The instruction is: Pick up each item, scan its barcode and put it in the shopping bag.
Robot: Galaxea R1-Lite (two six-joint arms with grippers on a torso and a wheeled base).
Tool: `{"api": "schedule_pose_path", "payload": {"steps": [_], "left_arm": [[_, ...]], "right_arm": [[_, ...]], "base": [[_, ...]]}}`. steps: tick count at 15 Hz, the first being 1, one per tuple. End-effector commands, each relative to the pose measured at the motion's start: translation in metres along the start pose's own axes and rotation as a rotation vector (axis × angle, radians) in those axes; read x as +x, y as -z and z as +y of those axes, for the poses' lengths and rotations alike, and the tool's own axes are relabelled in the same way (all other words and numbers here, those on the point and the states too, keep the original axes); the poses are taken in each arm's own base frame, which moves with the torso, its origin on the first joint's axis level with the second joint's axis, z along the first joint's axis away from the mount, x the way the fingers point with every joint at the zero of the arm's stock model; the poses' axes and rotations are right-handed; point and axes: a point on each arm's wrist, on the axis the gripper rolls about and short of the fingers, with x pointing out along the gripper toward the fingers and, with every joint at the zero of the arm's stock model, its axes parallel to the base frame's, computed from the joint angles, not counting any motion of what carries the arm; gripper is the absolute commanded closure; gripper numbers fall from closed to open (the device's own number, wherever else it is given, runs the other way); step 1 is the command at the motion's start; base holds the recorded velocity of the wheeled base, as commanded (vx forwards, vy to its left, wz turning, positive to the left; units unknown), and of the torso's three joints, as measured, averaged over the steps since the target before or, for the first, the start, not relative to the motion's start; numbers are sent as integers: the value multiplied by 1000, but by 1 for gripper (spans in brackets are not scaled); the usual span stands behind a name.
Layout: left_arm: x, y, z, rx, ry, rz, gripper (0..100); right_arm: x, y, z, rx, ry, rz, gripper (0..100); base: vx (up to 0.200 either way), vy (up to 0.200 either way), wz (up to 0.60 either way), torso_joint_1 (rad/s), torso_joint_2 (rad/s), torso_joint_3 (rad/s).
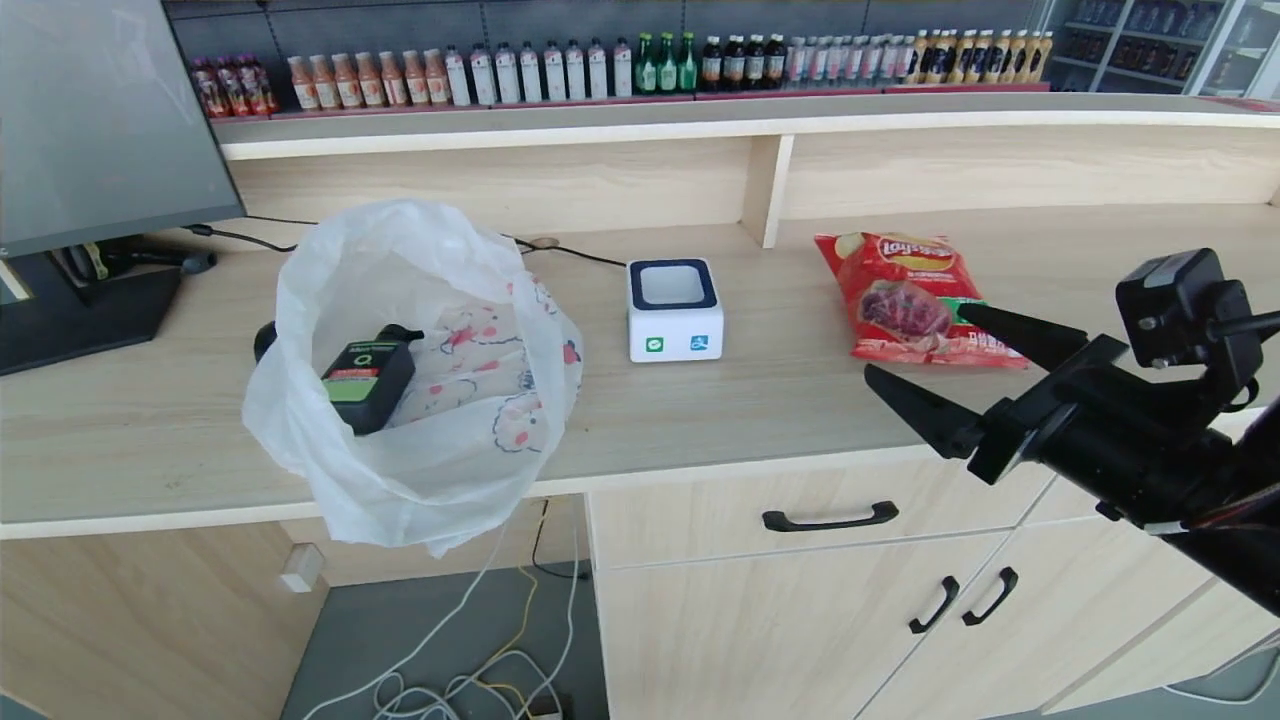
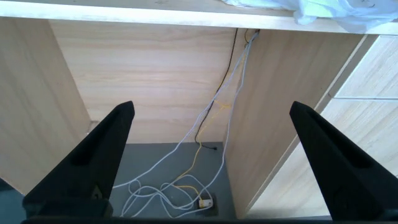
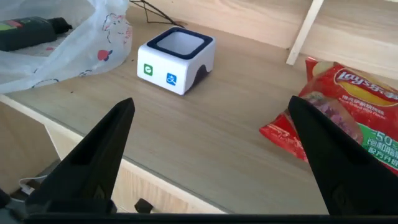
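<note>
desk [image 1: 760, 400]: pale wood, long and level
shopping bag [image 1: 420, 470]: white plastic, on the left part, mouth sagging over the front edge
scanner [image 1: 675, 310]: white box, upright, mid-desk
crisp packet [image 1: 915, 300]: red, flat, right of the scanner, apart
monitor stand [image 1: 80, 315]: black, far left

chip bag [image 3: 348, 106] cut by edge, bottle [image 3: 28, 34] likewise cropped

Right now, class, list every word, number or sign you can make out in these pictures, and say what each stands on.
Chip bag: brand logo at its far end; smaller print too small to read.
Scanner: a green and a blue square icon on its front, no words.
Bottle in the shopping bag: label print too blurred to read.
Shelf bottles: labels too small to read.
</note>
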Motion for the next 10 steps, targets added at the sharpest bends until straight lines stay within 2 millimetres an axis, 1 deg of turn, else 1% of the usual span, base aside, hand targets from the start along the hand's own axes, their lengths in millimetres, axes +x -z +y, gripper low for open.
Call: {"api": "schedule_pose_path", "payload": {"steps": [1,10], "left_arm": [[0,0,0,-1,0,0,0],[0,0,0,-1,0,0,0]], "right_arm": [[-2,-1,0,0,1,-3,0],[-2,0,0,1,2,-1,0]], "base": [[0,-200,0,2,2,-2],[0,-200,0,3,3,4]]}}
